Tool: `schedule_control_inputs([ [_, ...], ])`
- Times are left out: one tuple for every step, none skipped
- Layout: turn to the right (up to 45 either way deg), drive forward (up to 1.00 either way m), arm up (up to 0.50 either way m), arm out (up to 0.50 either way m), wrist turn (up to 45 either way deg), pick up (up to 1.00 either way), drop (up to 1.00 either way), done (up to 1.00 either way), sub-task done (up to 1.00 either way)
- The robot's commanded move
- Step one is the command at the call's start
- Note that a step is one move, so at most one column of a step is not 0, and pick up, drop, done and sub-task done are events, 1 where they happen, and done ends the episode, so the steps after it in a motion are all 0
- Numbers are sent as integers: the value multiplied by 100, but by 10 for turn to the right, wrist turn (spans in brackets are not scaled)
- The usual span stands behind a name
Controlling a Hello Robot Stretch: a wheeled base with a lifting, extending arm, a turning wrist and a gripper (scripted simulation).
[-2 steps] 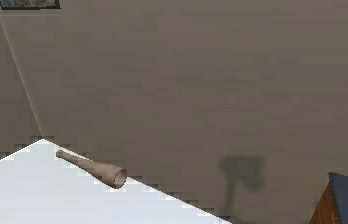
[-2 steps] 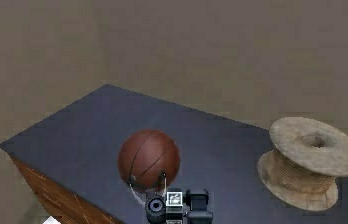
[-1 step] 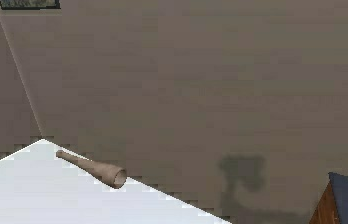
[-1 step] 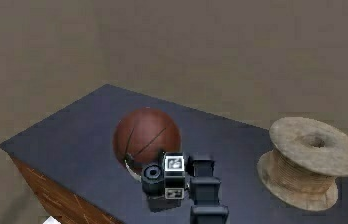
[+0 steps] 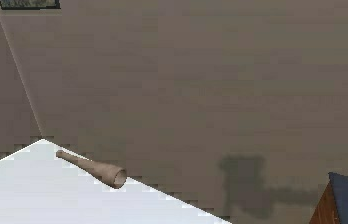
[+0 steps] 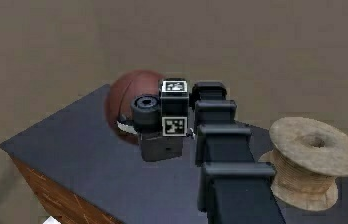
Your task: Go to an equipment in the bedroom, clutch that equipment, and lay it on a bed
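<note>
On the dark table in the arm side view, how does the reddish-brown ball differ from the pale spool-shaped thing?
The ball is dark reddish-brown; the spool is pale tan. The ball is round; the spool is two flat discs joined by a narrow waist. The ball sits partly behind the gripper; the spool stands clear of it at the view's right. Both rest on the dark tabletop.
</note>
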Motion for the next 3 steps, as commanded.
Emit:
schedule_control_inputs([
  [0, 0, 0, 0, -450, 0, 0, 0, 0],
  [0, 0, 0, 0, -450, 0, 0, 0, 0],
  [0, 0, 0, 0, -240, 0, 0, 0, 0],
])
